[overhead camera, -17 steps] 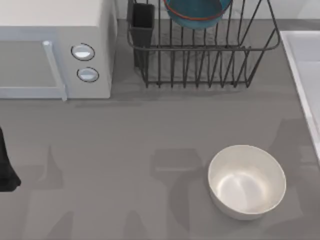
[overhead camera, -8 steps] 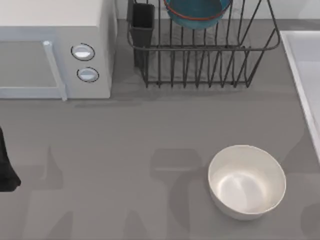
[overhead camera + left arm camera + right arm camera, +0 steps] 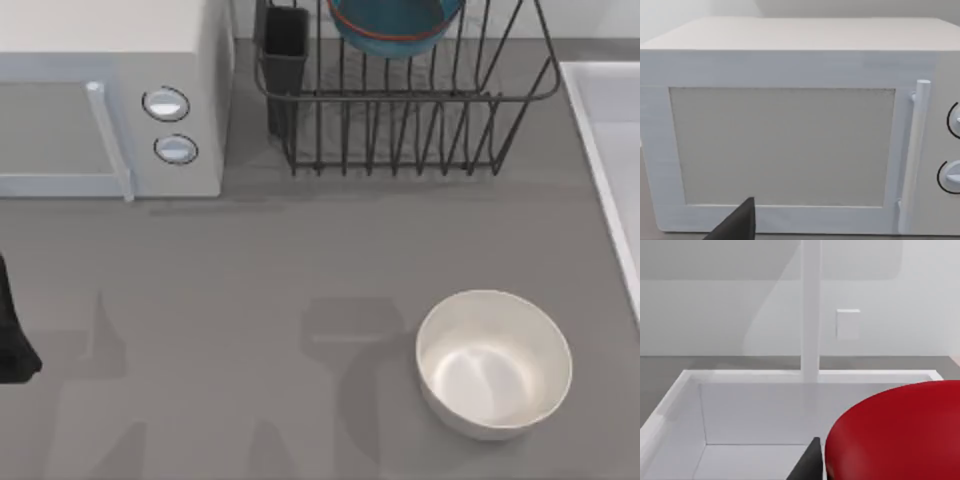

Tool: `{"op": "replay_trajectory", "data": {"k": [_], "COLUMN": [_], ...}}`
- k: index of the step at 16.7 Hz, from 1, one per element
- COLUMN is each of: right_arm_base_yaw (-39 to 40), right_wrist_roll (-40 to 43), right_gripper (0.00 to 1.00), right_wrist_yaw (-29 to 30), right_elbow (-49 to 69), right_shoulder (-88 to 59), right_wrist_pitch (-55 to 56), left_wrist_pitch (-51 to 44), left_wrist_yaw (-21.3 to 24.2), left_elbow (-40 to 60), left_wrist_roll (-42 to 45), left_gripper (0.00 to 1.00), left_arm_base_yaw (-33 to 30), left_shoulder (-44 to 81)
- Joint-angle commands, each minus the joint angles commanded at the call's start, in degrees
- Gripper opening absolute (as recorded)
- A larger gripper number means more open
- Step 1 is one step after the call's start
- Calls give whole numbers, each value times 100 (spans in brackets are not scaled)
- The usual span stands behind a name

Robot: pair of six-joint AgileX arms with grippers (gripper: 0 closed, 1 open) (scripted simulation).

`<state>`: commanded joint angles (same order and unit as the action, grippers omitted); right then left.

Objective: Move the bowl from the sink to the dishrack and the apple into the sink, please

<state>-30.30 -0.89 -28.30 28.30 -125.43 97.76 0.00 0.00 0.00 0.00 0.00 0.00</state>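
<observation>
The teal-blue bowl (image 3: 395, 25) with its orange-red rim rests in the dark wire dishrack (image 3: 400, 110) at the back of the table. The sink (image 3: 605, 130) runs along the table's right edge. In the right wrist view the white basin of the sink (image 3: 740, 415) lies below and ahead. The glossy red apple (image 3: 895, 430) hangs close over it, with my right gripper (image 3: 875, 465) shut on it and one dark finger (image 3: 809, 462) beside it. My left arm (image 3: 10, 340) is parked at the table's left edge.
A white microwave (image 3: 110, 100) stands at the back left; in the left wrist view the microwave (image 3: 790, 140) is close ahead. A plain white bowl (image 3: 493, 362) sits front right on the grey table. A black utensil cup (image 3: 286, 45) stands at the rack's left corner.
The arm's shadow on the table near the sink has slid off to the right. The bowls, rack and left arm have not moved.
</observation>
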Motion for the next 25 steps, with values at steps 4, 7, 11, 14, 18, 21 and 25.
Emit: {"op": "replay_trajectory", "data": {"k": [4, 7, 11, 14, 18, 21, 25], "right_arm_base_yaw": [5, 5, 5, 5, 5, 5, 5], "right_wrist_roll": [6, 6, 6, 6, 6, 6, 6], "right_gripper": [0, 8, 38, 60, 90, 100, 100], "right_wrist_yaw": [8, 8, 8, 8, 8, 8, 8], "right_elbow": [-27, -27, -27, -27, -27, -27, -27], "right_shoulder": [-157, -157, -157, -157, -157, -157, -157], "right_wrist_pitch": [161, 161, 161, 161, 161, 161, 161], "left_wrist_pitch": [0, 0, 0, 0, 0, 0, 0], "left_wrist_yaw": [0, 0, 0, 0, 0, 0, 0], "left_elbow": [0, 0, 0, 0, 0, 0, 0], "left_wrist_roll": [0, 0, 0, 0, 0, 0, 0], "left_gripper": [100, 100, 100, 100, 100, 100, 100], "left_arm_base_yaw": [0, 0, 0, 0, 0, 0, 0], "left_shoulder": [0, 0, 0, 0, 0, 0, 0]}}
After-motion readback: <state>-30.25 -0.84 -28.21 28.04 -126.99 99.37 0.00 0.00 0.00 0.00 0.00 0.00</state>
